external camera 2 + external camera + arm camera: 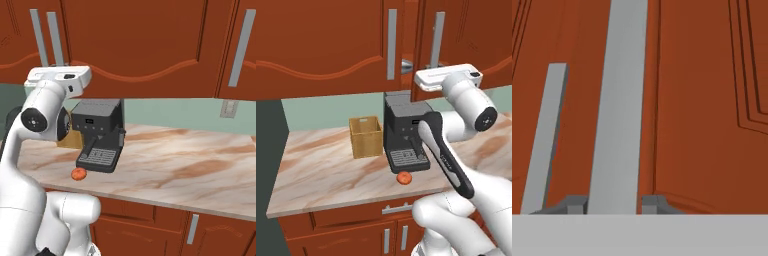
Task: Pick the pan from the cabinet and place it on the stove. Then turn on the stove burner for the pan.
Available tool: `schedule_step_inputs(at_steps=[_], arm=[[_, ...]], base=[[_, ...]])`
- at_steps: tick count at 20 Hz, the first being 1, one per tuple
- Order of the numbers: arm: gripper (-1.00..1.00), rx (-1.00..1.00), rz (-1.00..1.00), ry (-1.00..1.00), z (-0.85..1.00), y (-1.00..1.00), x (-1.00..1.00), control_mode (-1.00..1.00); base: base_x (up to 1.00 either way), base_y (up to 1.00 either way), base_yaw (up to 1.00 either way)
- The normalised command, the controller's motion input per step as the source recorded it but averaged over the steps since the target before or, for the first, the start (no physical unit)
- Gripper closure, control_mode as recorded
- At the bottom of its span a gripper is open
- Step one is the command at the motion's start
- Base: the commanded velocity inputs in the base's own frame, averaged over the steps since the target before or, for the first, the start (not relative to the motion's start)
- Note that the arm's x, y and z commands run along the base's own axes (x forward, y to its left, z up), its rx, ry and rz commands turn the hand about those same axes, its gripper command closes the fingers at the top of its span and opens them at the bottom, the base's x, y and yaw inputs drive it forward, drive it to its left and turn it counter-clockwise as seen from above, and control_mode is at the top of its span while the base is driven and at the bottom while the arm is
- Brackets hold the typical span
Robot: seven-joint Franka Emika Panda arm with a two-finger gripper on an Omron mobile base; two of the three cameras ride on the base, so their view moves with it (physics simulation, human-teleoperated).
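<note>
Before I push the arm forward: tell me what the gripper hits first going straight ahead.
The gripper straddles a cabinet handle, so that bar comes first, then probably the door close behind; depth is unclear.

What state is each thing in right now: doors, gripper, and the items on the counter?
cabinet: the right door is partly open, the left one looks shut.
gripper: shut on the bar handle of the cabinet.
basket: upright on the counter.
coffee machine: upright, no cup on its tray.
low cabinets: shut.
</note>
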Motion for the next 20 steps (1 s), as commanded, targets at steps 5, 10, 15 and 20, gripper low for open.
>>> schedule_step_inputs(at_steps=[5, 10, 15, 20], arm=[[1.00, 0.00, 0.04, 0.00, 0.38, -0.33, -0.70, -1.00], [1.00, 0.00, 0.06, 0.00, 0.29, -0.41, -0.83, -1.00], [1.00, 0.00, 0.09, 0.00, 0.20, -0.46, -0.88, -1.00], [1.00, 0.00, 0.12, 0.00, 0.15, -0.42, -0.74, -1.00]], base=[[0.00, 0.00, 0.00], [0.00, 0.00, 0.00], [0.00, 0.00, 0.00], [0.00, 0.00, 0.00]])
